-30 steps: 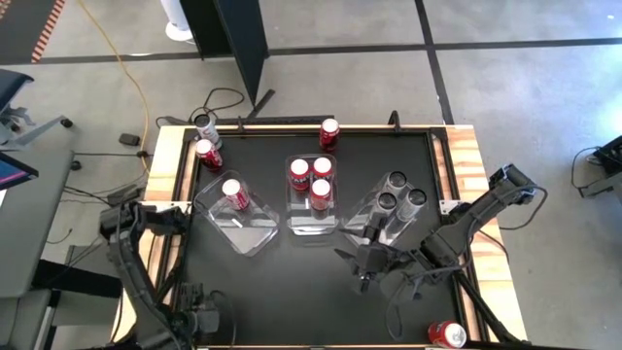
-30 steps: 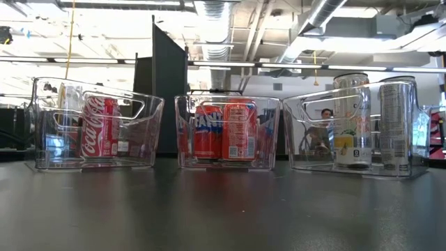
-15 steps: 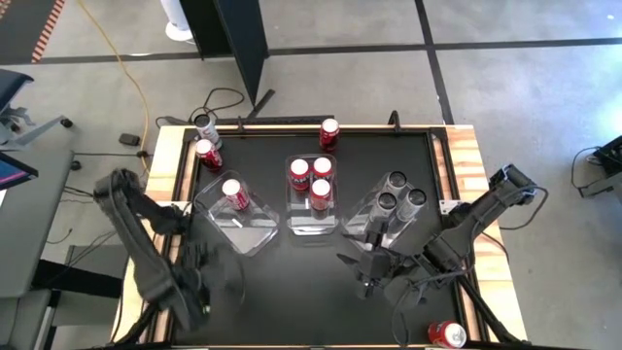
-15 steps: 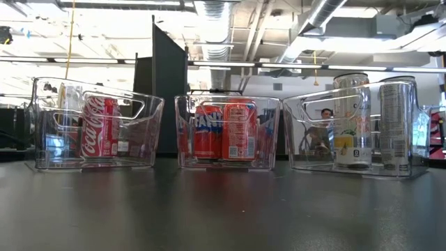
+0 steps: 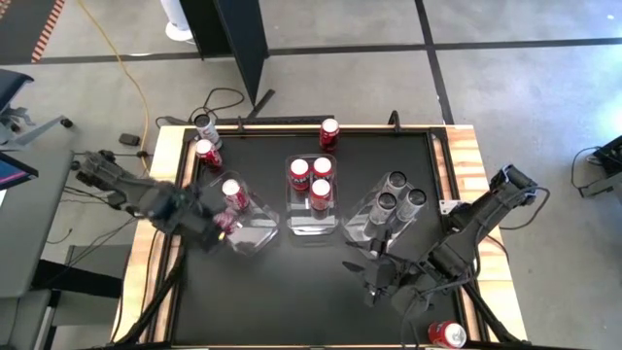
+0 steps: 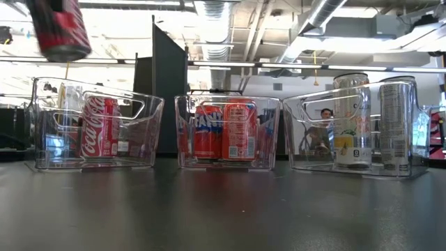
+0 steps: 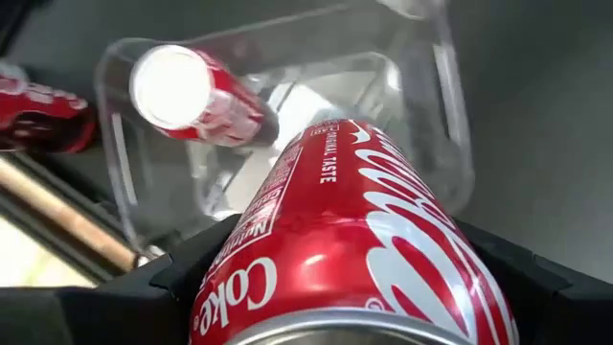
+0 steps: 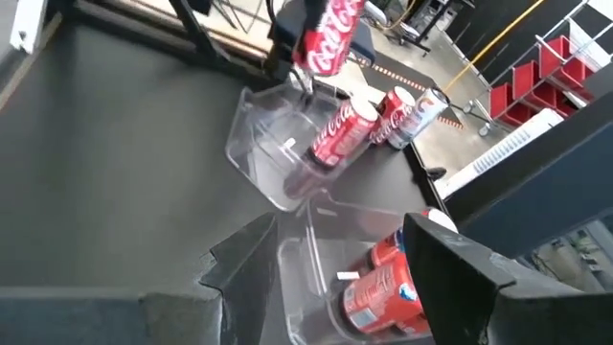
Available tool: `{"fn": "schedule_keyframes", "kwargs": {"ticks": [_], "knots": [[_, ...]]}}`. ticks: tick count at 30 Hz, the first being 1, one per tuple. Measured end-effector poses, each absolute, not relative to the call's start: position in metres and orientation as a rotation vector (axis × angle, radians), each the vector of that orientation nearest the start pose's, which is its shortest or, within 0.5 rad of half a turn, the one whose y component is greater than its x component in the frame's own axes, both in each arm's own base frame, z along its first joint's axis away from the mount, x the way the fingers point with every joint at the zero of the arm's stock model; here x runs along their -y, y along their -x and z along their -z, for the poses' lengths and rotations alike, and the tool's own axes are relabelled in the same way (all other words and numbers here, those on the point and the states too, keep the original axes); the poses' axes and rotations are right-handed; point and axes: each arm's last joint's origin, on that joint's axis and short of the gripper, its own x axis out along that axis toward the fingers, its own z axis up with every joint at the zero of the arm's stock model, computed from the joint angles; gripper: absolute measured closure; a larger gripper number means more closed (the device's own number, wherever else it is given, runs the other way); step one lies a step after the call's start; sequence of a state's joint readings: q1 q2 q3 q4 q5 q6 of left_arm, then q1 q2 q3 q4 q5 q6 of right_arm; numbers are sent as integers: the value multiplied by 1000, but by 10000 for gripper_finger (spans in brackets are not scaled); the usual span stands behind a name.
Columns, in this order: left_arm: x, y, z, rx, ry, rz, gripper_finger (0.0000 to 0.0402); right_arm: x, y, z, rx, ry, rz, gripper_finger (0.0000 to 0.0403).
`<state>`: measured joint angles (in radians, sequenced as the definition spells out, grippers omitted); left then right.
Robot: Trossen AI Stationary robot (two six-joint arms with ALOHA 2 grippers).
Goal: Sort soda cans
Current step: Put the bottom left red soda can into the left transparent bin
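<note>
- Left gripper is clamped on a red Coke can, held above the left clear bin, which holds one Coke can.
- Middle bin: three red cans; right bin: three silver cans.
- Right gripper waits nearby, fingers apart.

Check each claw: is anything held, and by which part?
The left claw grips a red Coca-Cola can around its side wall, above the left bin. The right claw holds nothing.

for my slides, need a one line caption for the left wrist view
Left gripper holds a red cola can above a clear bin with one can already inside.
</note>
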<state>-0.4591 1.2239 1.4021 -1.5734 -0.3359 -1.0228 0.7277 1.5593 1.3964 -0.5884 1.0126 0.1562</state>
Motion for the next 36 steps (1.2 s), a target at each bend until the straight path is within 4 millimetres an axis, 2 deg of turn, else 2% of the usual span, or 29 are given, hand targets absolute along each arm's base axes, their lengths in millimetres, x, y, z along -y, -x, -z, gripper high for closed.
{"fn": "schedule_keyframes", "kwargs": {"ticks": [3,8,20,36], "knots": [[52,-172,-354,-1208,360,-587,96,-199,-261,-320,-479,444,311,159],[28,-175,-327,-1364,392,-637,96,-200,-258,-310,-492,435,315,159],[7,-160,-294,-1466,361,-717,96,-206,-253,-307,-488,445,298,159],[-28,-164,-251,-1485,353,-726,96,-207,-255,-309,-467,420,297,159]]}}
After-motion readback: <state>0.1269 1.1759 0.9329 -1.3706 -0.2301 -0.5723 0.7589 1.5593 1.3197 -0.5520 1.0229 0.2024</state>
